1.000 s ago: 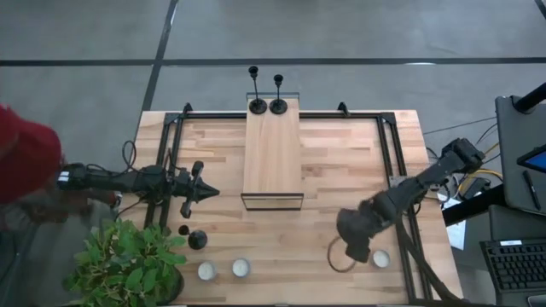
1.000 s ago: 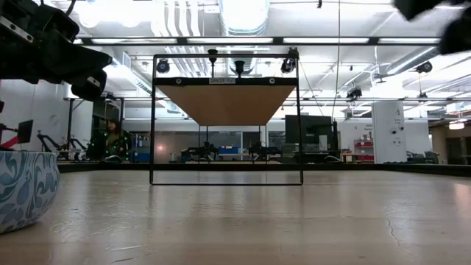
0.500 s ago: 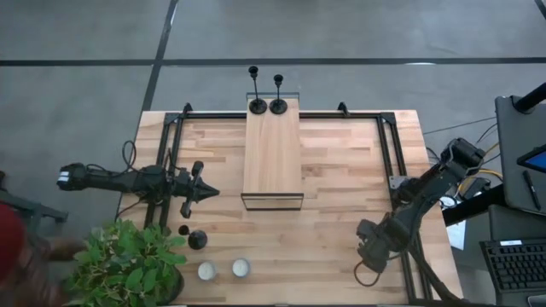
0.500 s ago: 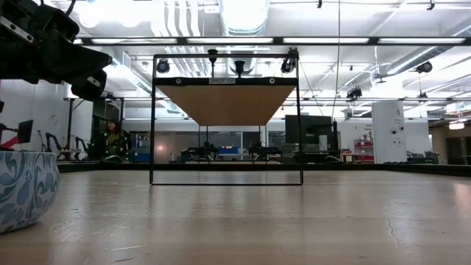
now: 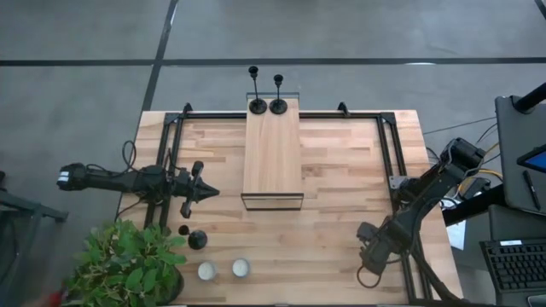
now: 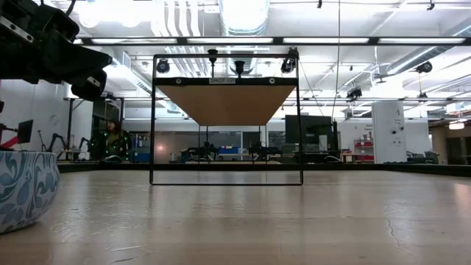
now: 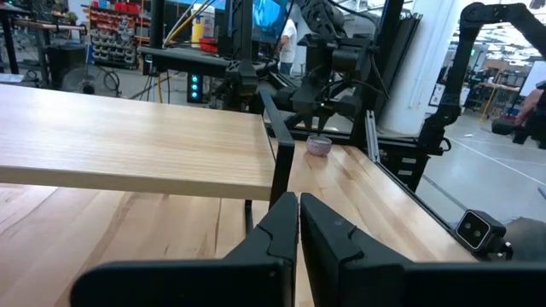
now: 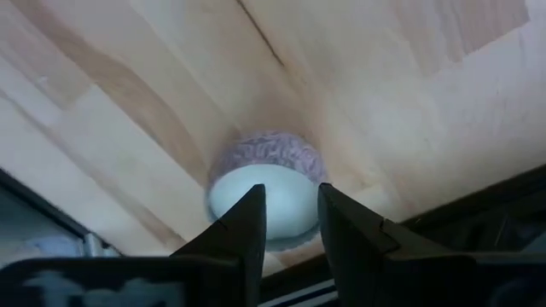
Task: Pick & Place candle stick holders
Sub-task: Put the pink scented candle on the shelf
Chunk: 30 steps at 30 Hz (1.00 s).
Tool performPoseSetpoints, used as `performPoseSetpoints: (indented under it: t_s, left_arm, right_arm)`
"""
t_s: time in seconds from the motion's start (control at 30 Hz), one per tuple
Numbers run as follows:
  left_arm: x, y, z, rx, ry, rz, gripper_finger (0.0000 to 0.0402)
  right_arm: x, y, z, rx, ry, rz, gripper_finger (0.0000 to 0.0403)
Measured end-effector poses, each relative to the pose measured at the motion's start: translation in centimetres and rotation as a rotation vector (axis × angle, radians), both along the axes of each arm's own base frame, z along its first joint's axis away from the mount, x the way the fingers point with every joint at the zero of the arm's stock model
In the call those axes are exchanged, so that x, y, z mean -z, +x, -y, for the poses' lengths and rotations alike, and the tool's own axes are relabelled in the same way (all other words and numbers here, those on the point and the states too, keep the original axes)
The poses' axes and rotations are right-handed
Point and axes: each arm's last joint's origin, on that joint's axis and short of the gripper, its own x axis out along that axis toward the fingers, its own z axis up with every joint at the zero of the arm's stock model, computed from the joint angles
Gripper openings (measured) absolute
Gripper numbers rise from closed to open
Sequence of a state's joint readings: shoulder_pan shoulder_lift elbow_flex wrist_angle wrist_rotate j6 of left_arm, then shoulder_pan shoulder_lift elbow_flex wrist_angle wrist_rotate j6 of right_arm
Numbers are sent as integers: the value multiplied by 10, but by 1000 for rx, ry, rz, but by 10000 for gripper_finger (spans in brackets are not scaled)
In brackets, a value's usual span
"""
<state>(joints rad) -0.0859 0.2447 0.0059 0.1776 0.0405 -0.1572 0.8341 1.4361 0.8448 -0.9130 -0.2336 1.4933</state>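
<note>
Two candle stick holders [image 5: 266,92] are being kept upright, side by side, at the far end of a raised wooden shelf [image 5: 273,149] set in a black frame at mid-bench, presumably as the place of deposit. A third candle stick holder [image 5: 197,239] is being left on the bench [image 5: 333,170] near the front left, between a potted plant [image 5: 128,269] and two white tealights [image 5: 223,269], so one placement is judged outstanding. The left claw [image 5: 203,192] is being held clenched and empty, level above the bench just beside the shelf's near left corner, apparently in waiting. The right claw [image 8: 288,223] is being held low at the front right corner of the bench, its fingers [image 8: 243,226] part open over a tealight in a patterned cup [image 8: 266,192]; contact with the cup cannot be told, so neither a grasp nor a release can be confirmed. Because this item is a candle and no holder, the arm is judged to be occupied off-task.
</note>
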Motion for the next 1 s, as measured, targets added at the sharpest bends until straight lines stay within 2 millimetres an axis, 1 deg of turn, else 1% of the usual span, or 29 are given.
performPoseSetpoints:
  t_s: [0.37, 0.6, 0.87, 1.0]
  left_arm:
    - [0, 0, 0, 0, 0, 0, 14]
    - [0, 0, 0, 0, 0, 1, 14]
    - [0, 0, 0, 0, 0, 0, 14]
    - [0, 0, 0, 0, 0, 0, 14]
  right_arm:
    - [5, -3, 1, -14, -11, -10, 82]
    - [16, -6, 3, -31, -46, -46, 82]
    - [24, -4, 0, -72, -60, -61, 82]
    - [24, -4, 0, -80, -59, -59, 81]
